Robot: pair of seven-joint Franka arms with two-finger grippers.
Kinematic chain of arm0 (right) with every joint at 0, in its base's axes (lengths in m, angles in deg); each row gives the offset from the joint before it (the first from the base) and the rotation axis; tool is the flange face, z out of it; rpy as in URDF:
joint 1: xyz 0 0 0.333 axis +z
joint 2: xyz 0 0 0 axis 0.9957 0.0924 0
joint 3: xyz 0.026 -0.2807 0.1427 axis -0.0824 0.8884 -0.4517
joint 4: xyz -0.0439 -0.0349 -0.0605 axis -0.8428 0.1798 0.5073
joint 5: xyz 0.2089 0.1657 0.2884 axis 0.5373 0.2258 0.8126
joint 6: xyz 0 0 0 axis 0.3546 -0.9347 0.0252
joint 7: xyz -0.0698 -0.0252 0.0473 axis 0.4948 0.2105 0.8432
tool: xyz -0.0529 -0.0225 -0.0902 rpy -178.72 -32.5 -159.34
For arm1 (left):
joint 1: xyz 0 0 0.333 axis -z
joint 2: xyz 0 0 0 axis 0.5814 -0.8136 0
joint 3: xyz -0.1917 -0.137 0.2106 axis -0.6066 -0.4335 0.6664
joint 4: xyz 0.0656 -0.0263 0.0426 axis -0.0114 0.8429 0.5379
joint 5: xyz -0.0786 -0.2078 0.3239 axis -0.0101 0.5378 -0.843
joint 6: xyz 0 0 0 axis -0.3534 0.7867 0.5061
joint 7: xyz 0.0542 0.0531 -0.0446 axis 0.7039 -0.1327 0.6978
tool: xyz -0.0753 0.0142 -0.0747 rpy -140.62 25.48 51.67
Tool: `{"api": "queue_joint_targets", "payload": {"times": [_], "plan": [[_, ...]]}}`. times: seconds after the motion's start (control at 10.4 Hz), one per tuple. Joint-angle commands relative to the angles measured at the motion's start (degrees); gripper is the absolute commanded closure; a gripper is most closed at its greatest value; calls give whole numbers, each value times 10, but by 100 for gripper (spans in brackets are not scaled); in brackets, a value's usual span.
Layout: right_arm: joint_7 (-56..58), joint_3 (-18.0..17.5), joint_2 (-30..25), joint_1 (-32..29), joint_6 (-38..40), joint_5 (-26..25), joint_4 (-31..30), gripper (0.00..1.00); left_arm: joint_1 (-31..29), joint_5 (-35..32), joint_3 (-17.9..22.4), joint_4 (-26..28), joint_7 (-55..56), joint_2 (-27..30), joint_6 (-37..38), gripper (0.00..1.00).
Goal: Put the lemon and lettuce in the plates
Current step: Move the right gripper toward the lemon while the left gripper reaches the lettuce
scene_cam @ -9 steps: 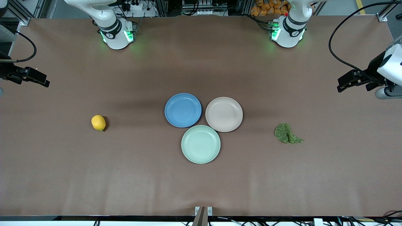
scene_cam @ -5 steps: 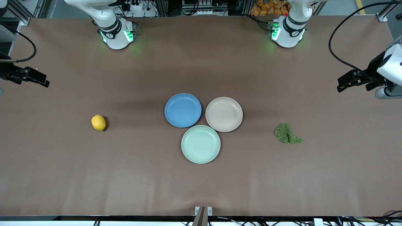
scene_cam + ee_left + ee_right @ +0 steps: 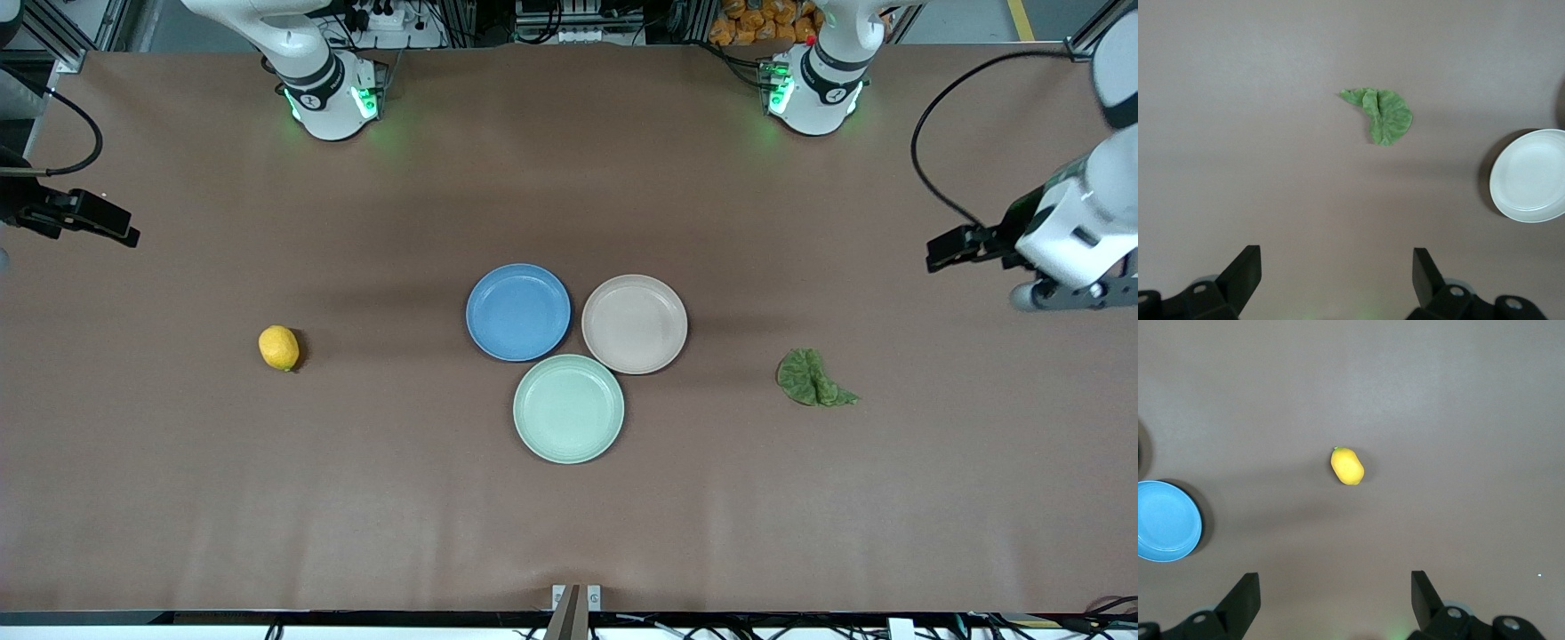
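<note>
The lemon [image 3: 279, 348] lies on the table toward the right arm's end and also shows in the right wrist view [image 3: 1347, 466]. The lettuce [image 3: 813, 380] lies flat toward the left arm's end and also shows in the left wrist view [image 3: 1385, 117]. The blue plate [image 3: 518, 312] and the beige-pink plate [image 3: 635, 324] stand side by side mid-table, both empty. My left gripper [image 3: 944, 255] [image 3: 1337, 255] hangs open and empty high over the table's edge, apart from the lettuce. My right gripper [image 3: 124, 233] [image 3: 1335, 577] hangs open and empty over the other edge, apart from the lemon.
A pale mint-green plate [image 3: 569, 409], empty, touches both other plates and lies nearer to the front camera. The blue plate shows at the edge of the right wrist view [image 3: 1165, 520], the beige-pink plate at the edge of the left wrist view [image 3: 1531, 175]. Brown table cover all around.
My left arm has swung down and a little in toward the table's middle. The right arm, the lemon, the lettuce and the plates have not moved.
</note>
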Motion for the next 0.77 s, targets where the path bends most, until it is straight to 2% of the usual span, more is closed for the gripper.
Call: {"api": "queue_joint_targets", "payload": {"times": [0.0,0.48,0.67], "plan": [[-6,-9,-2,-8,-13,-2,-17,0,-2,10,-4,4,-6,-26,-28,0],[-6,-11,34,-2,-72,2,-59,0,-4,7,-4,97,9,-67,-128,0],[-6,-11,40,-3,-131,4,-109,0,3,6,-4,93,21,-106,-146,0]]}}
